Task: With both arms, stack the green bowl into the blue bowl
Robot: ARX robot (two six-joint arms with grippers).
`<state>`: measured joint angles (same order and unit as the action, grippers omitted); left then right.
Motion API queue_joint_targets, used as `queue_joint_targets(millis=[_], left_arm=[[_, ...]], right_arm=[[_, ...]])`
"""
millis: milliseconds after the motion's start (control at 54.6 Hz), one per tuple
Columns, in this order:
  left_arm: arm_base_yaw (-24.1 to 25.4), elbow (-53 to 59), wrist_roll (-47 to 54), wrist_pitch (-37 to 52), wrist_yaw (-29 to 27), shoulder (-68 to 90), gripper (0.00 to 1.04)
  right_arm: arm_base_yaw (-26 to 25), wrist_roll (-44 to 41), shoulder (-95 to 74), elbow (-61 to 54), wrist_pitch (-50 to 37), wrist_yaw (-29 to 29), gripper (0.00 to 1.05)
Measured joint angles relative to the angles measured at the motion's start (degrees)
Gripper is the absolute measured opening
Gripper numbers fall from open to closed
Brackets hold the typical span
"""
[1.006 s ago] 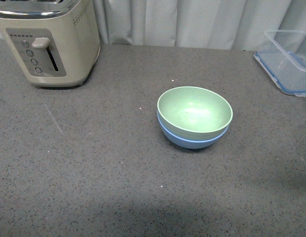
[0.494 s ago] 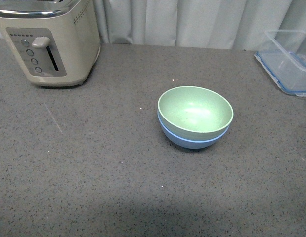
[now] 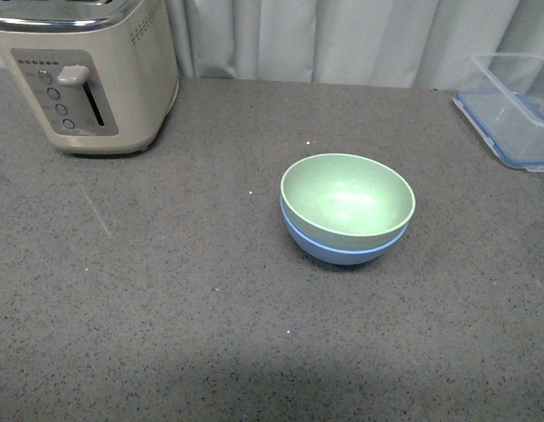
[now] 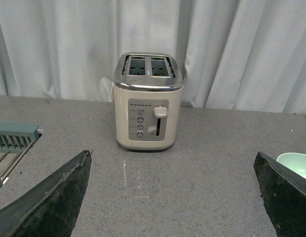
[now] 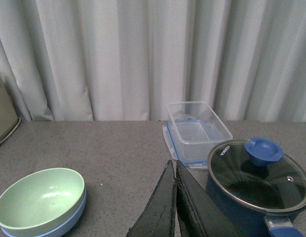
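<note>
Nothing shifted over the last second: green bowl (image 3: 347,198) nested in blue bowl (image 3: 344,247), mid-tabletop (image 3: 166,290), slightly right. Left claw (image 4: 172,197) spread wide, empty; right claw (image 5: 175,207) closed, empty. Stacking apparently complete.

My green bowl (image 3: 346,197) sits nested in the blue bowl (image 3: 342,250), right of centre on the tabletop (image 3: 166,299). Behind and far to my left stands the toaster (image 3: 83,70), close against the curtain (image 3: 342,40). At the far right edge lies the container (image 3: 513,110); a lidded pot (image 5: 256,180) sits just in front of it.
</note>
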<state>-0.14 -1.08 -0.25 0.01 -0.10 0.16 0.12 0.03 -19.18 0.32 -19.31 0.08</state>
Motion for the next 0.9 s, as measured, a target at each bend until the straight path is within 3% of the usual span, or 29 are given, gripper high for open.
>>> queue_joint_targets(millis=[567,677,897], left_arm=[[0.0,0.0,0.0,0.0,0.0,0.0,0.98],[0.0,0.0,0.0,0.0,0.02,0.0,0.98],[0.0,0.0,0.02,0.0,0.11,0.0,0.98]], right_arm=[[0.0,0.0,9.55,0.0,9.49,0.0,0.01],[0.0,-0.02,16.52,0.02,18.6,0.0,0.01],[-0.02,-0.09,18.95,0.04,19.08,-0.17,0.01]])
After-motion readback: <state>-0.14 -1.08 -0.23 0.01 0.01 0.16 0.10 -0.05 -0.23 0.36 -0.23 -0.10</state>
